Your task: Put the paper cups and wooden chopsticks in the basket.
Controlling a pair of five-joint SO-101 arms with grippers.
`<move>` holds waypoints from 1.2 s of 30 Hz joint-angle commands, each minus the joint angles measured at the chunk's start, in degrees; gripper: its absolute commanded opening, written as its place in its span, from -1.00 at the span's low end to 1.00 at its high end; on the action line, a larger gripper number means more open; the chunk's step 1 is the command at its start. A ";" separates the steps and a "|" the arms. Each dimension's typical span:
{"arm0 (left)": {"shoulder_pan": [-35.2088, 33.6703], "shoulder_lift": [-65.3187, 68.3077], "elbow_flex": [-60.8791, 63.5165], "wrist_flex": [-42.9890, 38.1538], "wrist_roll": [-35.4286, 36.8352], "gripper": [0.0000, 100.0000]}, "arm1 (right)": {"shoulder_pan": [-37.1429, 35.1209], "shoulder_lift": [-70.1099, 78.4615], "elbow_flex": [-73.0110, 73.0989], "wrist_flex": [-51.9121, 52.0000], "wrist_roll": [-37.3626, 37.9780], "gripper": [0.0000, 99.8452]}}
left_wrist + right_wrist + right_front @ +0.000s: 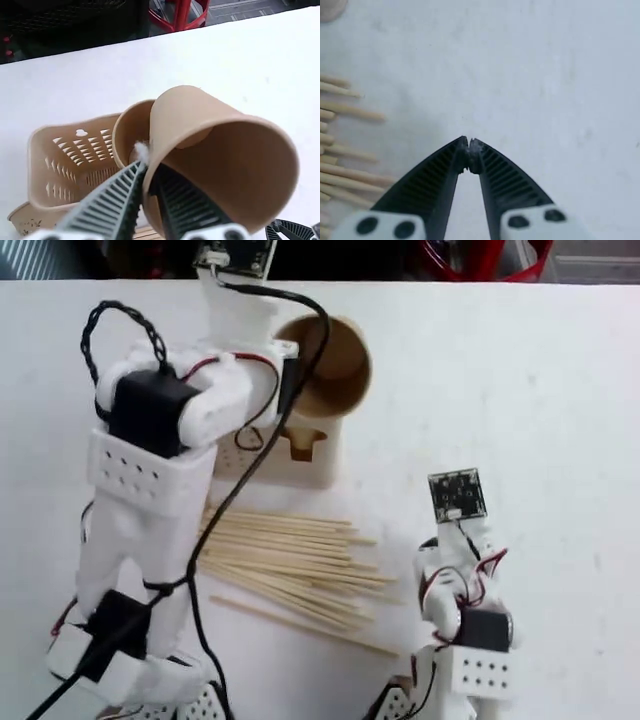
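Left end effector (pixel 146 172) pinches paper cup (pixel 225 160) rim by basket (pixel 55 165); right end effector (pixel 469 146) closed.

A tan paper cup (pixel 225 150), pinched at its rim by the left gripper (pixel 147 172), tilts on its side above a beige slotted basket (pixel 60 160). A second cup (pixel 131 135) sits at the basket's end. Wooden chopsticks (pixel 290 565) lie loosely heaped just in front of the basket.

The left arm (pixel 150 470) hides much of the basket (pixel 318 468) and one end of the wooden chopsticks (pixel 290 560). The held paper cup (pixel 220 165) covers part of the second cup (pixel 131 132).
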State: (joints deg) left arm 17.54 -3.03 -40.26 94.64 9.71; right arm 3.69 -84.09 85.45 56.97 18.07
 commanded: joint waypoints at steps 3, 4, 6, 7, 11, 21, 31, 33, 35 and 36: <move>-3.56 0.13 -4.04 4.40 3.69 -0.95 | -1.27 -17.45 2.29 8.48 1.23 -0.96; -3.47 0.13 -4.22 5.19 3.69 -0.95 | -1.27 -19.12 2.81 9.19 1.67 -0.96; -3.56 0.13 -4.57 5.80 3.69 -0.95 | -1.36 -19.30 3.16 9.63 2.20 -0.96; -3.82 0.13 -4.31 5.80 3.69 -0.95 | -1.36 -19.03 3.16 9.63 2.20 -0.96; -3.65 0.22 -2.46 5.63 3.60 -0.95 | -1.36 -18.33 3.16 9.27 2.20 -0.96; -3.74 0.31 2.20 -4.31 -0.79 -0.65 | -1.36 -18.33 3.16 9.27 2.20 -0.96; -4.00 4.79 4.04 -16.44 -0.88 -0.65 | -1.36 -18.33 3.25 9.27 2.29 -0.96; -4.18 8.48 3.60 -17.85 -0.88 -0.65 | -1.36 -18.33 3.25 9.27 2.29 -0.96; -4.62 11.82 3.34 -19.25 -0.88 -0.65 | -1.36 -18.33 3.25 9.27 2.29 -0.96; -4.88 13.49 2.90 -19.87 -0.88 -0.65 | -1.36 -18.33 3.25 9.27 2.29 -0.96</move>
State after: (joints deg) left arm 13.85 7.60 -36.04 77.67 9.63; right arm 2.73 -101.93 88.88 66.37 19.74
